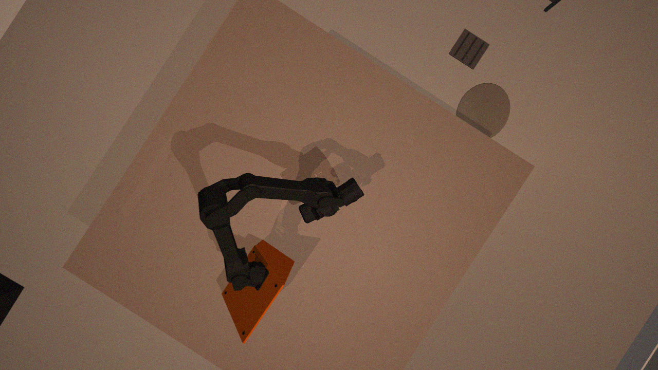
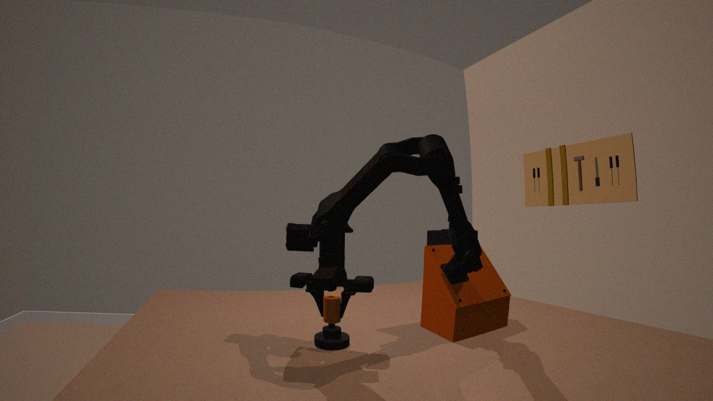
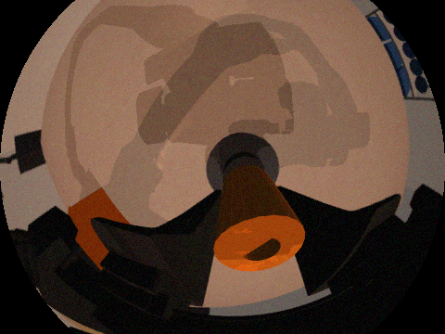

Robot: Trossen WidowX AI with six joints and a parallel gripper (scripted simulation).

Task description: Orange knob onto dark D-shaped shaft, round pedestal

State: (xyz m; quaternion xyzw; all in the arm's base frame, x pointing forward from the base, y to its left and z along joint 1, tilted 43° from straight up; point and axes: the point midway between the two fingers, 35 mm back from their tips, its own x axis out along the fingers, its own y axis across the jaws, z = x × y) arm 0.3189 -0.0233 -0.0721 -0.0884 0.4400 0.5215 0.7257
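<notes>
The orange knob stands upright between the fingers of my gripper, which is shut on it. The round dark pedestal is directly below the knob. A short piece of dark shaft shows between the knob's bottom and the pedestal's upper step in the exterior view, so the knob is above the pedestal and not down on it. The D-shaped hole shows in the knob's top face in the wrist view. The shaft's flat side is hidden. In the top view the arm hides the knob and pedestal.
The arm's orange wedge-shaped base stands on the table. A board with tools hangs on the wall. Shadows of the arm fall across the table around the pedestal.
</notes>
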